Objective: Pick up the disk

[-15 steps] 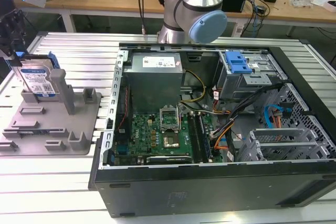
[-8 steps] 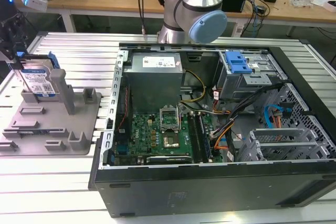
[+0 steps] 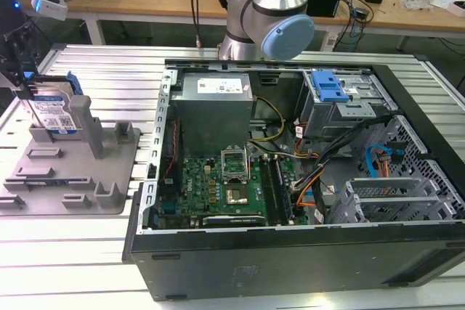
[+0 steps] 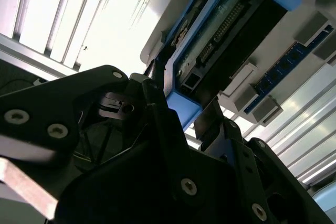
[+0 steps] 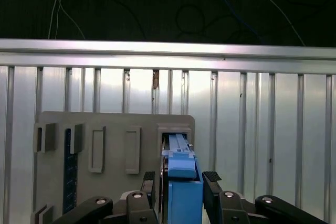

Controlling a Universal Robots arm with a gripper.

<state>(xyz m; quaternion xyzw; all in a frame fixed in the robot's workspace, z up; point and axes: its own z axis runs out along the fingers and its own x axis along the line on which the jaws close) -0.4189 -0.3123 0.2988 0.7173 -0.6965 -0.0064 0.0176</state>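
One disk (image 5: 185,195) in one end effector (image 5: 181,181)

Exterior view: even overhead light, soft short shadows on the ribbed worktop (image 3: 80,252); the inside of the computer case (image 3: 254,266) is dimmer. Second wrist view: worktop slats blown out white by glare. The hand (image 4: 181,106) reads near-black against it and the disk (image 4: 210,30) sits half in shadow. First wrist view: slats evenly lit, bright streak along the far rail, black beyond.
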